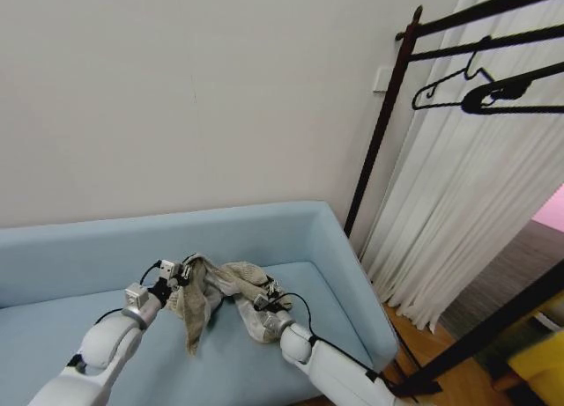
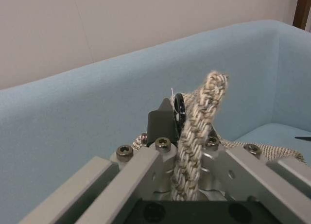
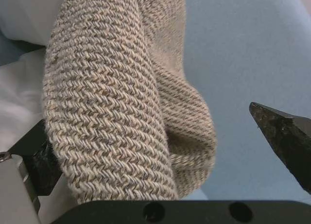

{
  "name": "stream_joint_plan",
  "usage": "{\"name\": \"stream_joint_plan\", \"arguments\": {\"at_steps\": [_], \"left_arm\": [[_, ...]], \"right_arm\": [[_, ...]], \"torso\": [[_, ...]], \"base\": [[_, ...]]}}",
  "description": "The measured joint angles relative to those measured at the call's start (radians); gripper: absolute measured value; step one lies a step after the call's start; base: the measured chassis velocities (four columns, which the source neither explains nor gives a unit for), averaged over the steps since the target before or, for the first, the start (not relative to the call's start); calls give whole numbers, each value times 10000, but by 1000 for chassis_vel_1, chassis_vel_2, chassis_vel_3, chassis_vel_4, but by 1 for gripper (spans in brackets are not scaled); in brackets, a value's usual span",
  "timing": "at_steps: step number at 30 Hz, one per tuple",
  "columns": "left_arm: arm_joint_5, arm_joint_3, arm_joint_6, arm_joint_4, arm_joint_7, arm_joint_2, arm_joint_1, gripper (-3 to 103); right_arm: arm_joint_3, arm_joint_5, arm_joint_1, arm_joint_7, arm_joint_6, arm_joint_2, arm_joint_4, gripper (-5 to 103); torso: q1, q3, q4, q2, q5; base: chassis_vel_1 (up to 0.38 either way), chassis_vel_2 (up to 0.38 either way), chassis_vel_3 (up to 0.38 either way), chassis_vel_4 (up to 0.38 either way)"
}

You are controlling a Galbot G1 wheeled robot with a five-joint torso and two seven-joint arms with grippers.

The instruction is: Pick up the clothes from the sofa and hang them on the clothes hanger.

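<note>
A beige knit garment [image 1: 220, 291] hangs from my left gripper, with the rest lying bunched on the light blue sofa [image 1: 106, 247]. My left gripper [image 1: 181, 276] is shut on one upper edge of it; in the left wrist view the knit [image 2: 199, 131] stands pinched at the black fingertips [image 2: 163, 123] of the left gripper [image 2: 182, 118]. My right gripper [image 1: 264, 298] is at the garment's other end. In the right wrist view the right gripper [image 3: 150, 136] is open, with a thick fold of knit [image 3: 112, 97] lying against one finger [image 3: 41, 161] and apart from the other fingertip [image 3: 286, 136].
A dark clothes rack [image 1: 388, 98] stands to the right of the sofa, with black hangers [image 1: 502, 93] on its top rails. White curtains [image 1: 458, 203] hang behind it. The sofa's right armrest [image 1: 352, 265] lies between the garment and the rack.
</note>
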State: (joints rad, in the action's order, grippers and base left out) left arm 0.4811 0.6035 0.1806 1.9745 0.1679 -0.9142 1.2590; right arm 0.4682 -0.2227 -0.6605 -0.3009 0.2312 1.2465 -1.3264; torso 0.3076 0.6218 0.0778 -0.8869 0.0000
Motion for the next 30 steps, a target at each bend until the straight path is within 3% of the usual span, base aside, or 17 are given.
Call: {"name": "stream_joint_plan", "arguments": {"at_steps": [22, 27, 28, 30], "left_arm": [[-182, -249, 40, -188, 103, -83, -37, 2], [-162, -227, 47, -213, 108, -34, -41, 2], [-162, -227, 47, -213, 108, -34, -41, 2], [-152, -224, 52, -219, 109, -30, -42, 2]], "right_arm": [[792, 956, 459, -53, 2, -171, -906, 102], [1018, 1034, 586, -1, -230, -20, -705, 83], [1018, 1034, 586, -1, -230, -20, -705, 83], [1160, 1097, 671, 72, -255, -10, -654, 71]], "torso": [[0, 0, 1, 0, 0], [0, 0, 1, 0, 0], [0, 0, 1, 0, 0], [0, 0, 1, 0, 0]], "base": [[0, 0, 0, 0], [0, 0, 0, 0], [0, 0, 0, 0], [0, 0, 0, 0]]}}
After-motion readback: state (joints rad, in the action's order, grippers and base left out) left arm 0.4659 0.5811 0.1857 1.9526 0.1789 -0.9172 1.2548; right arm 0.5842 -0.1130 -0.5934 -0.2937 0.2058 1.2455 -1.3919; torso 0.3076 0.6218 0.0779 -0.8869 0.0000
